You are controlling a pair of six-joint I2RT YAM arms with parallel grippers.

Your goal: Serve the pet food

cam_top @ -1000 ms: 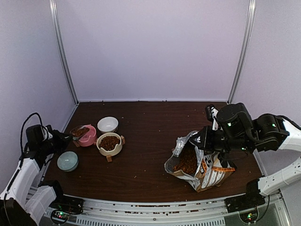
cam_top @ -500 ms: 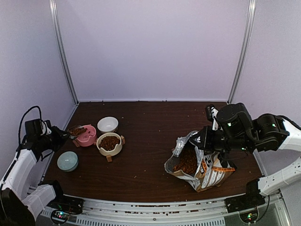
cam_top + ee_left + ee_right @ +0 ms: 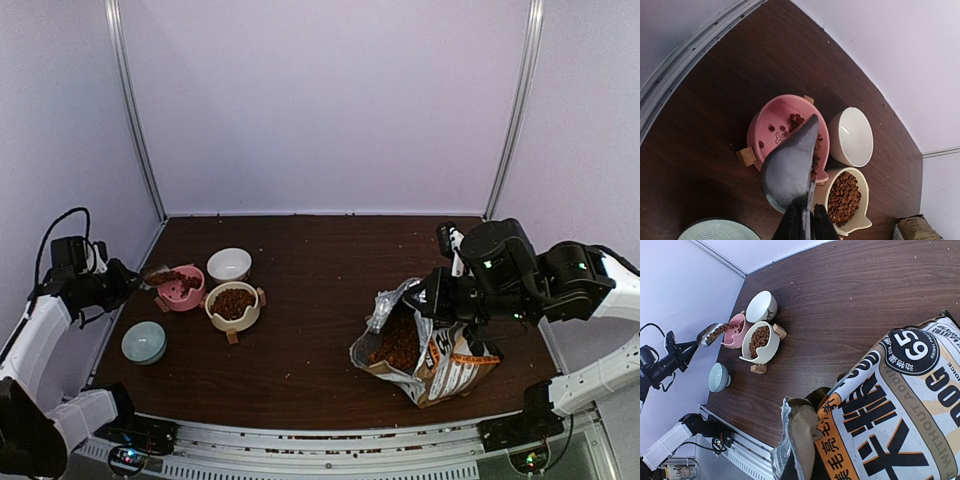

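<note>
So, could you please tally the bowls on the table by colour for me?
Pink bowl: 1
White bowl: 1
Cream bowl: 1
Pale green bowl: 1
Total: 4

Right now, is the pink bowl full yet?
Not full. Only a little kibble lies in the pink bowl, and much of its bare floor shows. The scoop tilts over it.
</note>
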